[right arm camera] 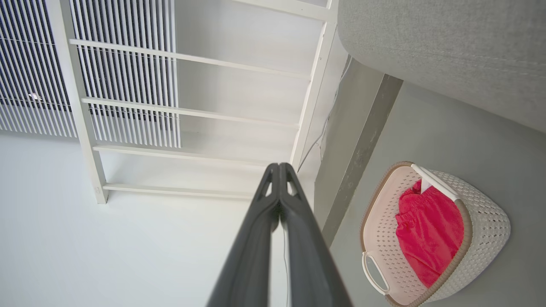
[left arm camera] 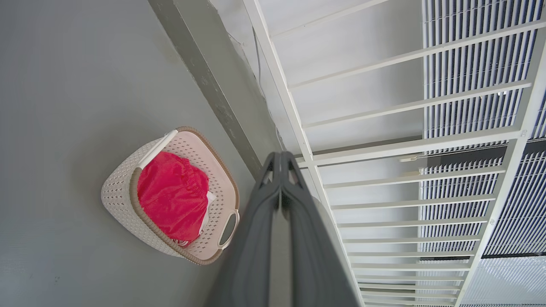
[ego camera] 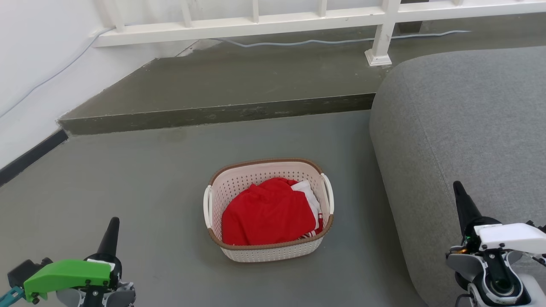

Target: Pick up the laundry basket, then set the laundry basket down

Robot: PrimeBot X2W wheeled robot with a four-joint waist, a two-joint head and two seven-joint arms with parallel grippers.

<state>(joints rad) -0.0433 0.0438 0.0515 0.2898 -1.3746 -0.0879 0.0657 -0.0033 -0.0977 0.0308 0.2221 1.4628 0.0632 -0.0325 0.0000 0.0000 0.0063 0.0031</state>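
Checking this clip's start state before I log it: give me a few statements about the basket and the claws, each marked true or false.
1. The laundry basket stands on the floor, touched by neither claw. True.
2. The basket is empty. False: a red garment lies in it.
3. The left claw and right claw are both shut. True.
4. The basket lies tipped on its side. False: it stands upright, beside the grey sofa.
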